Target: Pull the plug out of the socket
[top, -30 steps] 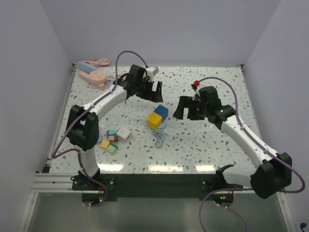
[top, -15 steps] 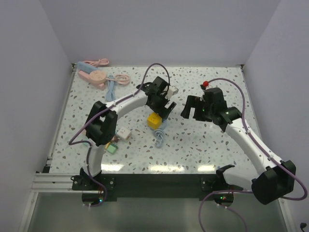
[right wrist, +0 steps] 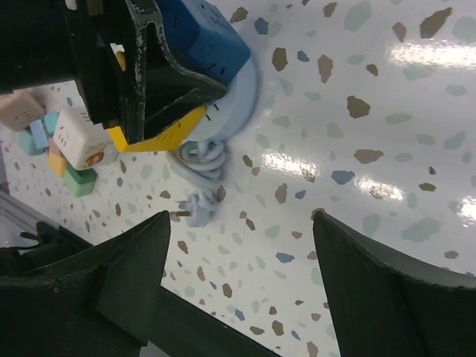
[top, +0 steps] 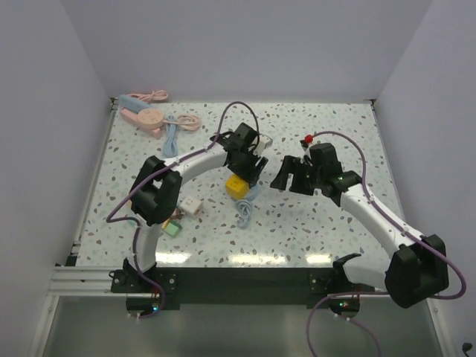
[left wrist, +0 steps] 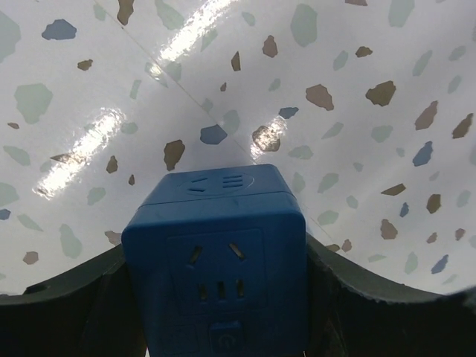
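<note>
While left gripper (top: 251, 165) clamps blue cube (left wrist: 223, 253) at bench (top: 297, 230) centre, right gripper (top: 288, 177), spread wide, should grip pale blue plug on the cube's side; then pull straight apart, no twisting.

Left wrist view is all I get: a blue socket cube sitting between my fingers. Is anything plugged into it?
Observer: It seems so. The right wrist view shows a pale blue round plug against a side of the blue socket cube that your camera does not show.
Operator: Where does its lead go?
Observer: The pale blue cable lies coiled on the table just beside the plug, next to a yellow cube.
Operator: Is the other arm on the plug yet?
Observer: No. The right gripper is open and apart from the plug, with nothing between its fingers.
</note>
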